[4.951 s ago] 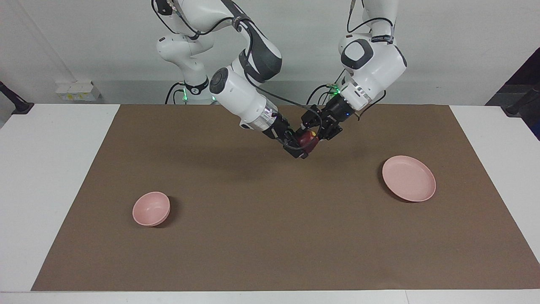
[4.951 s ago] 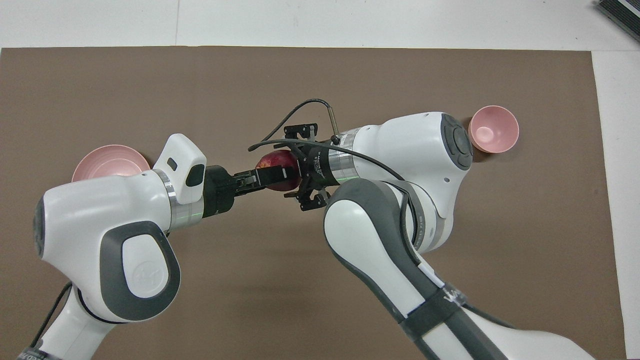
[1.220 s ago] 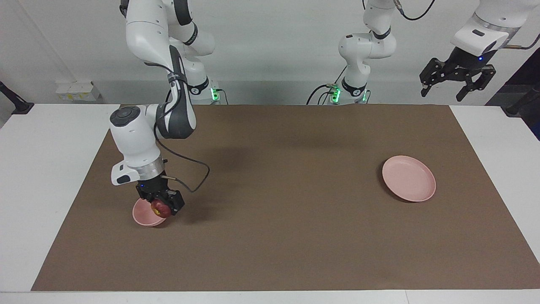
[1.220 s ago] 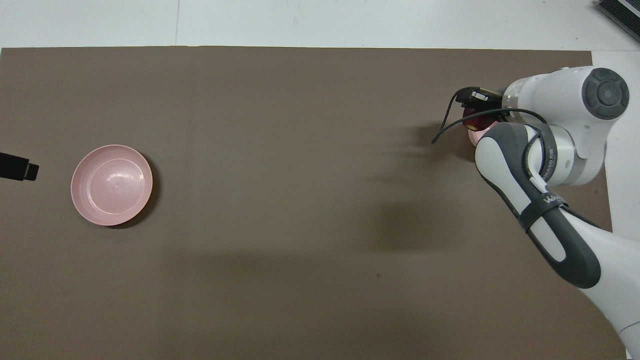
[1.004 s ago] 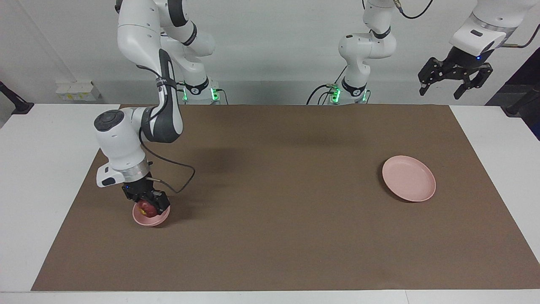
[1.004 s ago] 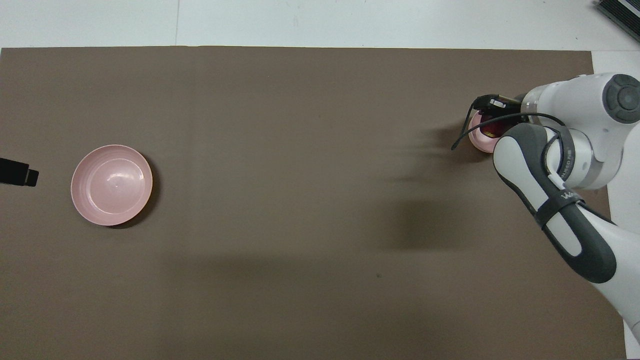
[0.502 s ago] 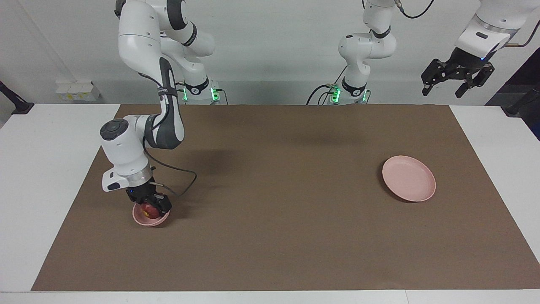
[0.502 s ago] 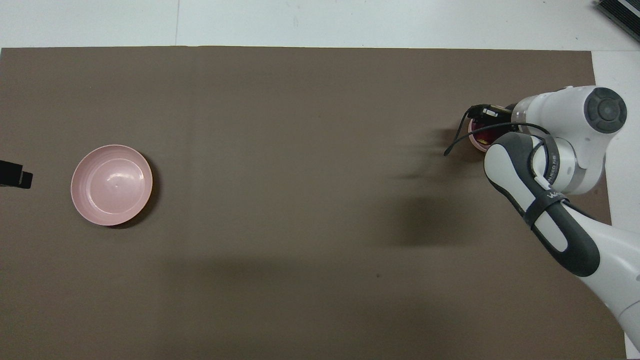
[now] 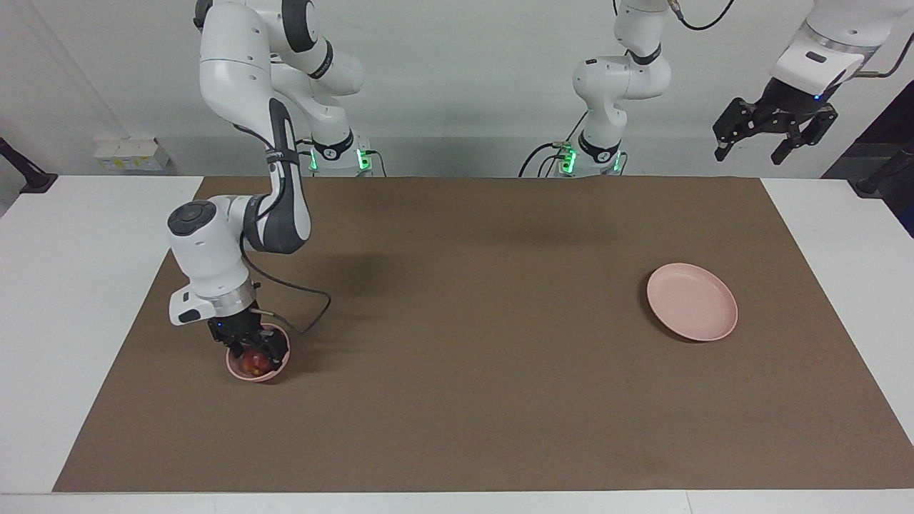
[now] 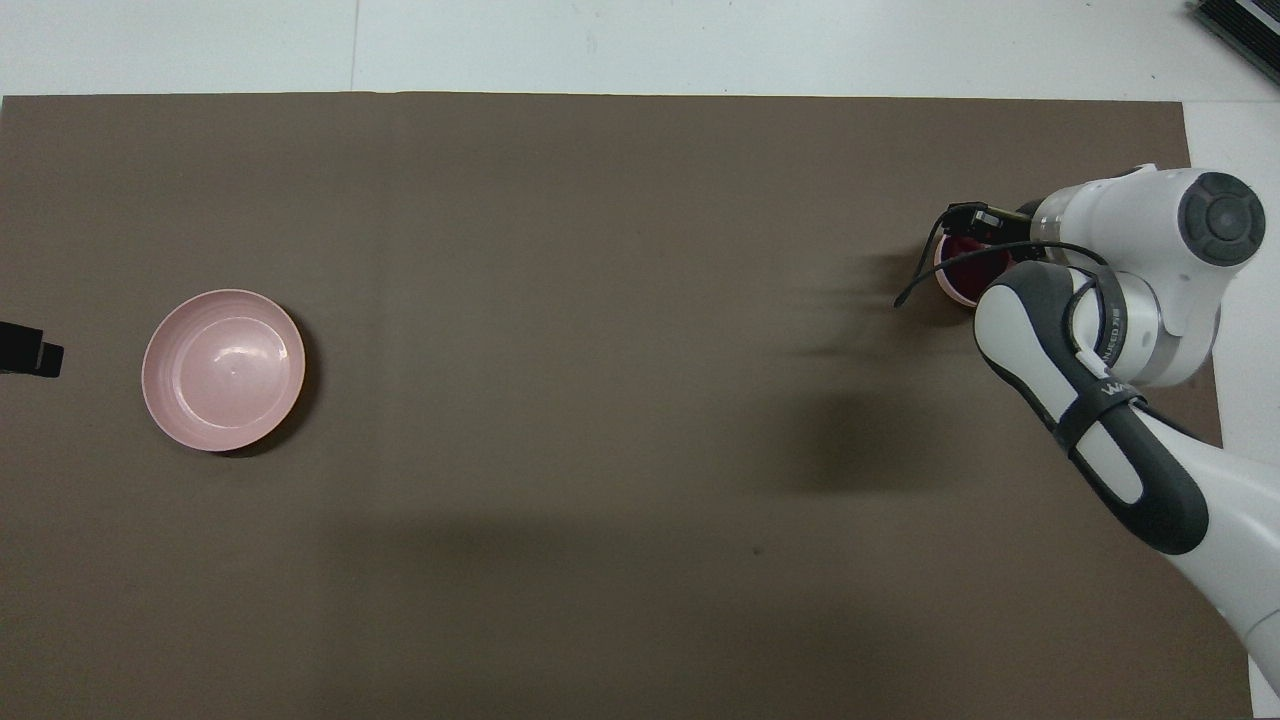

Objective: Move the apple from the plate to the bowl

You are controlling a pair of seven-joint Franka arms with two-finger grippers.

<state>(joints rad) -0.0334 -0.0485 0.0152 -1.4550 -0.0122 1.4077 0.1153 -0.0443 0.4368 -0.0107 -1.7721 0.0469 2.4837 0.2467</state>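
The apple (image 9: pixel 253 363) is seen lying inside the small pink bowl (image 9: pixel 257 374) toward the right arm's end of the table, so the transfer appears all but done. The right gripper (image 9: pixel 251 348) is lowered into the bowl around the fruit; whether its hold is released cannot be told. The plate (image 9: pixel 691 301) lies bare. The left gripper (image 9: pixel 773 134), spread wide, is parked high above the table edge.

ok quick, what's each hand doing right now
Left hand: open, empty, raised past the plate's end of the table.
Right hand: down in the bowl around the apple; grip cannot be told.
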